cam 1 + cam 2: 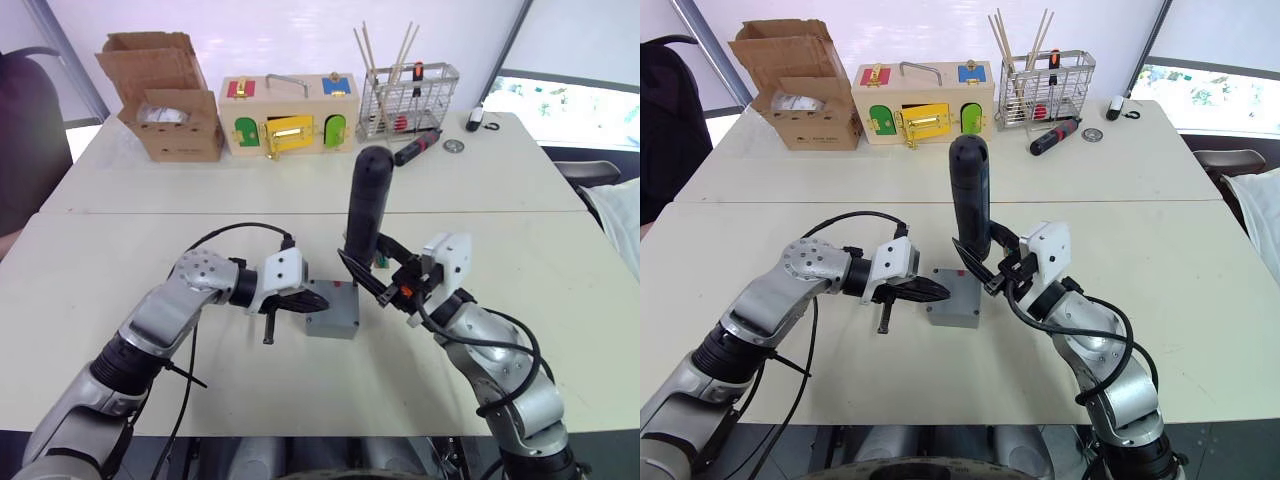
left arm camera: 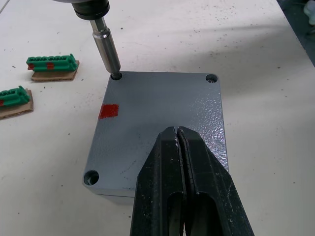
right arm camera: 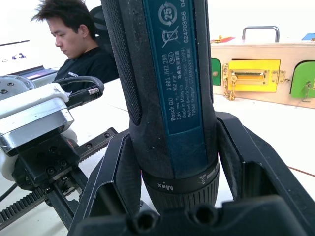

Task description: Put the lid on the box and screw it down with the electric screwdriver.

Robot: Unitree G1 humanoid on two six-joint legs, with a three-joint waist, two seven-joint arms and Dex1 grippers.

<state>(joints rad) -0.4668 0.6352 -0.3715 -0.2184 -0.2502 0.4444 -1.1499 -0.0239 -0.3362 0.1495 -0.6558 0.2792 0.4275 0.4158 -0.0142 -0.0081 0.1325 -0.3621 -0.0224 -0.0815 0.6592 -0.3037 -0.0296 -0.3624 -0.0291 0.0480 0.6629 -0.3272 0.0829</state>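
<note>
On near tabletop (image 1: 150, 400): left hand (image 2: 179, 142) pinched shut, pressing lid (image 2: 157, 132) onto box (image 1: 333, 318). Beyond, right hand (image 1: 385, 278) clamping upright electric screwdriver (image 1: 365, 205), bit in far corner hole. Any tilt risks slipping out, stripping screw.

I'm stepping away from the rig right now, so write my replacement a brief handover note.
Left gripper: fingers shut, pressing on the lid.
Right gripper: shut on the electric screwdriver, held upright.
The lid sits on the box on the near table.
Done: lid placed; bit is in one corner screw hole.
Left: whether any screw is driven cannot be told; check all corners.
</note>
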